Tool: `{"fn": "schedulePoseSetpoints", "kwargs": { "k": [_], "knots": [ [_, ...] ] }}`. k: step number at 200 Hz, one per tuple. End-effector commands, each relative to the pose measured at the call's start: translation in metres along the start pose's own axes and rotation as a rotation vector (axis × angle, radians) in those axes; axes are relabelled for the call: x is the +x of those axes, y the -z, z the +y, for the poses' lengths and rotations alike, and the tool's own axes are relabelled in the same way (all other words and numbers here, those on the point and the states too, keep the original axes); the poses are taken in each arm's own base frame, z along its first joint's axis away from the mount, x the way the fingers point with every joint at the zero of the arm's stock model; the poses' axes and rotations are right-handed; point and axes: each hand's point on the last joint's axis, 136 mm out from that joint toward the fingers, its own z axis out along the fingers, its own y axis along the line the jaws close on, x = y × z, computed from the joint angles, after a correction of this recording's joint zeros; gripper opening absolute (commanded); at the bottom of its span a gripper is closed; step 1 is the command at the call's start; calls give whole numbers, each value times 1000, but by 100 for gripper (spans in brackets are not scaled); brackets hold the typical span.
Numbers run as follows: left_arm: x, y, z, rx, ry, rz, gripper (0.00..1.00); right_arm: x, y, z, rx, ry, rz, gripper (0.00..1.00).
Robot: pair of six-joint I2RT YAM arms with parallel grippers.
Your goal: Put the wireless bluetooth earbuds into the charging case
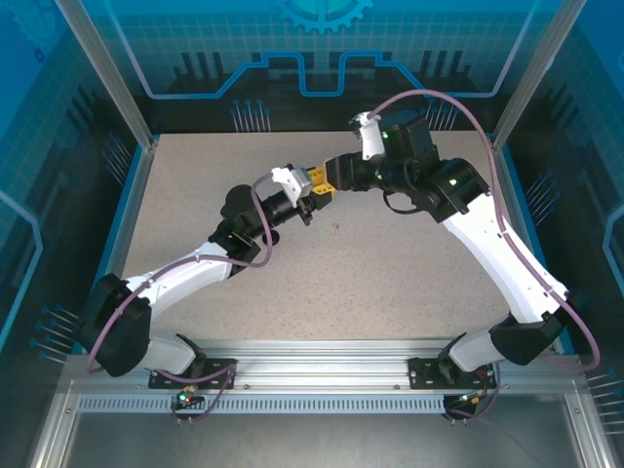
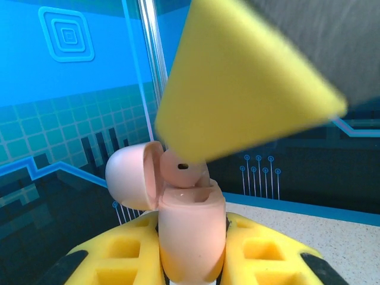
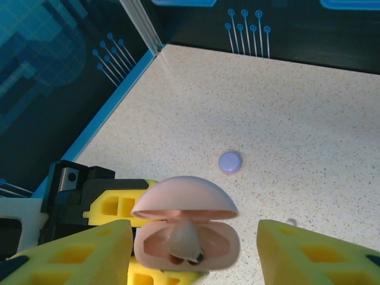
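A pale pink charging case stands upright with my left gripper shut on its body, its lid swung open. A pale pink earbud sits in the case mouth, head up and stem down in a slot. In the right wrist view the earbud rests in the middle of the open case. My right gripper is open, its yellow fingers apart on either side of the case and touching nothing. Both grippers meet above the table's middle, left and right.
A small round lavender case lies shut on the speckled table beyond the pink case. A tiny pale thing lies near my right finger. Blue walls and a metal post bound the far left corner.
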Motion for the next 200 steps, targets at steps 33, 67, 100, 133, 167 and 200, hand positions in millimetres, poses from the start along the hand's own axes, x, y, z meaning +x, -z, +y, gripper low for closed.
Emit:
{"fn": "schedulePoseSetpoints", "kwargs": {
  "k": [33, 67, 100, 133, 167, 200],
  "knots": [
    [-35, 2, -1, -2, -32, -104, 0, -22, 55, -11, 41, -47, -126, 59],
    [-35, 3, -1, -5, -29, -102, 0, -8, 42, -5, -2, -62, -60, 14],
    [-35, 3, 0, -6, -26, -101, 0, -5, 32, 11, -78, -70, -34, 0],
    [-35, 2, 0, -6, -24, -99, 0, -1, 18, 28, -135, -73, -1, 0],
    [-36, 1, 0, -5, -26, -101, 0, 4, 4, 37, -157, -67, 26, 0],
    [-36, 0, 0, -2, -26, -101, 0, 7, -7, 38, -151, -64, 47, 0]
  ]
}}
